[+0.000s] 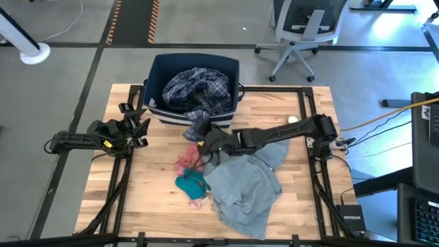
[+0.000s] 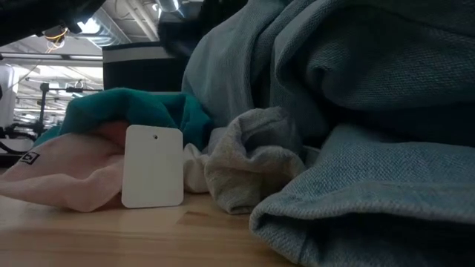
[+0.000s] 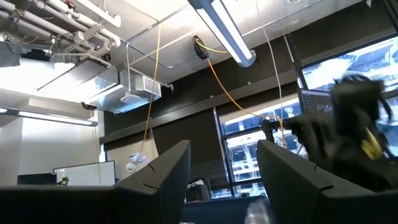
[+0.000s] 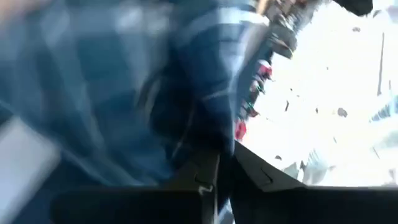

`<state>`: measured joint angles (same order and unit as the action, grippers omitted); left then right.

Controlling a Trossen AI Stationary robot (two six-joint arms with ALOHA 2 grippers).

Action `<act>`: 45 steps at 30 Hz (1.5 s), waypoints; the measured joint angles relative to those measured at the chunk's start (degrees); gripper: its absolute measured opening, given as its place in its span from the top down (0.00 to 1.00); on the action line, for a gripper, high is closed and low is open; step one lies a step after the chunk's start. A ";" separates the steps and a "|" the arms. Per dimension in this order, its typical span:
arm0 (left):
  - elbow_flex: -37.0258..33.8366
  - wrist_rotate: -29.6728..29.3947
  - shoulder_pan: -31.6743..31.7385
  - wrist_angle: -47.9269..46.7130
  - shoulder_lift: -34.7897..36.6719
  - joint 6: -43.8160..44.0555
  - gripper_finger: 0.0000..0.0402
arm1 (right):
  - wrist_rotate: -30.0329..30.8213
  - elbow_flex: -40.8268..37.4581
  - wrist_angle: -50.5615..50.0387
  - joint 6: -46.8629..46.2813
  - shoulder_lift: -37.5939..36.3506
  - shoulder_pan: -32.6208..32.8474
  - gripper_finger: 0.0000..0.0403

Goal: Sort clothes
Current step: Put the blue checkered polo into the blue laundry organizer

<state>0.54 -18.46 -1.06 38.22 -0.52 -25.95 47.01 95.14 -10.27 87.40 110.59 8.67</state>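
Observation:
The navy-white plaid shirt (image 1: 195, 88) lies bunched in the navy bin (image 1: 159, 68) at the table's far edge. A dark end of it (image 1: 195, 125) hangs over the bin's front wall. My right gripper (image 1: 204, 143) is shut on that end, just in front of the bin. The pale denim piece (image 1: 247, 185) is spread on the table below the right arm, and the pink piece (image 1: 185, 162) and teal piece (image 1: 191, 183) lie to its left. My left gripper (image 1: 142, 125) waits open and empty at the table's left edge. My right gripper pinches the shirt's hanging end (image 4: 186, 124) between its two shut fingers, reaching level from the table's right. The plaid cloth fills the wrist view right in front of the fingertips. How many layers, I cannot tell. The rest of the shirt lies in the bin.
In the low view the denim (image 2: 356, 89) piles up high on the right. In front of it lie a small grey-white piece (image 2: 245, 163), the teal piece (image 2: 141, 104) and the pink piece (image 2: 67, 178) with a white tag (image 2: 152, 167). Bare wood shows at the table's near left.

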 joint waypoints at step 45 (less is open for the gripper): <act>0.00 -0.04 -0.02 -0.20 0.00 -1.12 0.55 | -22.72 19.79 -25.97 -43.13 -2.65 -27.28 0.63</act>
<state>0.54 -18.50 -1.08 38.02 -0.51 -27.07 24.29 114.93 -36.23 44.26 107.94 -18.62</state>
